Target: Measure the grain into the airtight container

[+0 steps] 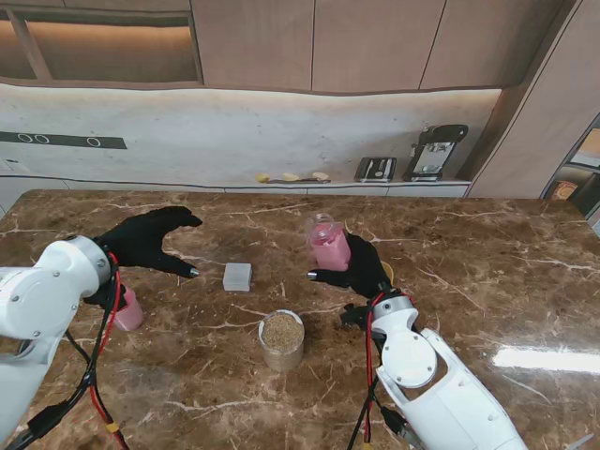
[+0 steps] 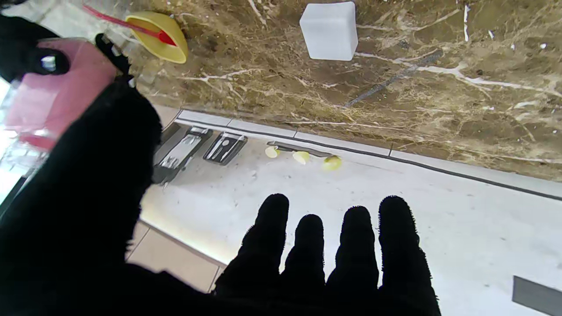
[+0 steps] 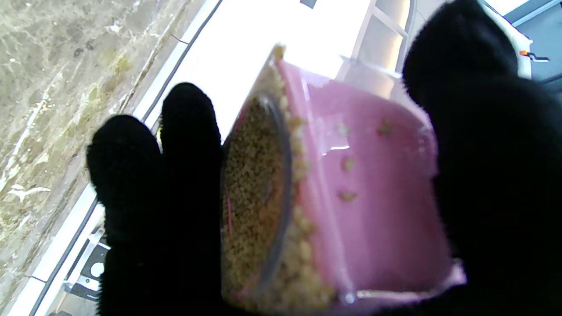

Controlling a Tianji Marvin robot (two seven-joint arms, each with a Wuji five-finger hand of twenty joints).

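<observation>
My right hand [image 1: 361, 274] is shut on a pink see-through container [image 1: 329, 247], held above the table right of centre. In the right wrist view that container [image 3: 364, 188] lies tilted between my fingers [image 3: 153, 188] and thumb, with yellowish grain [image 3: 252, 188] piled at one end. A round clear jar [image 1: 281, 339] filled with brown grain stands on the table nearer to me, left of the right hand. My left hand [image 1: 148, 240] hovers open at the left, fingers [image 2: 329, 254] spread, holding nothing.
A small white block [image 1: 237, 277] [image 2: 330, 30] lies between the two hands. A yellow bowl-like piece [image 2: 160, 37] [image 1: 387, 272] sits just behind the right hand. Another pink object [image 1: 128, 310] stands by my left forearm. A counter with appliances [image 1: 433, 152] runs beyond the table.
</observation>
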